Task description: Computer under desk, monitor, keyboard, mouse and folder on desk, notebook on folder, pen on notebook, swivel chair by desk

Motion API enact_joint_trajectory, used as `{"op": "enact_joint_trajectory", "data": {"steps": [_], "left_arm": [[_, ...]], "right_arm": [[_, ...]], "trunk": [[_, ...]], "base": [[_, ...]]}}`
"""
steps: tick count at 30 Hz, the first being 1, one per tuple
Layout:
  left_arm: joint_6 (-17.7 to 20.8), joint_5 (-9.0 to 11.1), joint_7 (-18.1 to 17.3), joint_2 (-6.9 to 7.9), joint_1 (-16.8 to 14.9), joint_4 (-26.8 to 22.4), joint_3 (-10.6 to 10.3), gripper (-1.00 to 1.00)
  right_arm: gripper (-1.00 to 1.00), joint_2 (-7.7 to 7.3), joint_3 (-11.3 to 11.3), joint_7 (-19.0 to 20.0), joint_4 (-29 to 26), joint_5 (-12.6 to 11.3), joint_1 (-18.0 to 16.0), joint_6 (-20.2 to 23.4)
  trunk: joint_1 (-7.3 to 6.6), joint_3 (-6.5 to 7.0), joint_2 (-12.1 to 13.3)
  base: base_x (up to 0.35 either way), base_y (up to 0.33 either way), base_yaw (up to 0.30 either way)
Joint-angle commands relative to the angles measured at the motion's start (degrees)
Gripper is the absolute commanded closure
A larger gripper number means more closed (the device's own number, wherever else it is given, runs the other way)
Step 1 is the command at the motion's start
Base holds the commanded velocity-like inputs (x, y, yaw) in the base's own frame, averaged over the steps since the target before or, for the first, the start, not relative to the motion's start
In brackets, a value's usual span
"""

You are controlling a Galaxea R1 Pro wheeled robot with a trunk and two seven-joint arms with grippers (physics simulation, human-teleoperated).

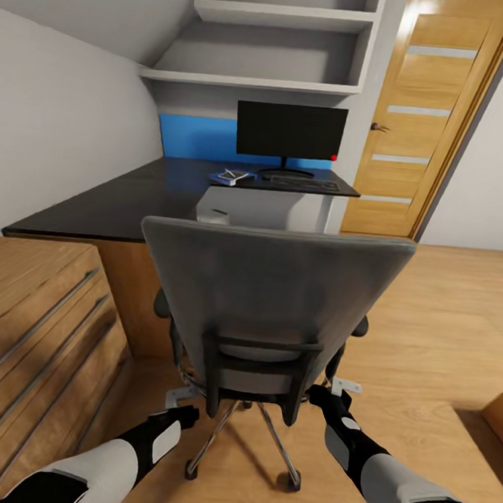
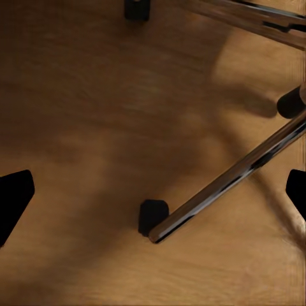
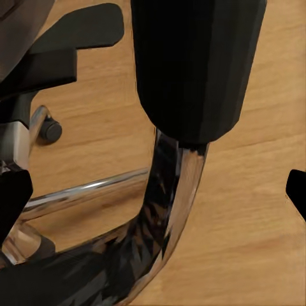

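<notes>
Robot facing the swivel chair (image 1: 274, 299) behind the bench (image 1: 135, 197).
Left hand (image 1: 186, 414) and right hand (image 1: 322, 397) are flanking its base, both gaping open, gripping nothing.

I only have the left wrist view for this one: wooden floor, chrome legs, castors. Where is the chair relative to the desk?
Observer: The swivel chair stands in front of the desk, its backrest towards the robot.
Operator: Is the folder on its seat?
Observer: The backrest hides the seat, but a blue folder lies on the desk, left of the keyboard.
Operator: And the right arm?
Observer: The right gripper is low beside the chair, jaws open, with the black armrest and its chrome support ahead of them.
</notes>
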Motion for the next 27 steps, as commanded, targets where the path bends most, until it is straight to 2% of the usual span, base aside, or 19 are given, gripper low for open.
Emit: {"op": "enact_joint_trajectory", "data": {"steps": [1,27], "left_arm": [[0.32,0.42,0.10,0.01,-0.05,-0.26,-0.47,-1.00],[0.33,0.49,0.10,0.03,-0.06,-0.22,-0.46,-1.00]], "right_arm": [[-1.00,-0.01,0.50,-0.28,0.03,-0.39,-0.03,-0.16],[-1.00,-0.01,0.50,-0.31,0.03,-0.38,-0.03,-0.16]], "trunk": [[0.02,-0.04,-0.02],[0.02,-0.16,-0.02]], "base": [[0.304,-0.186,0.000],[0.304,-0.116,0.014]]}}
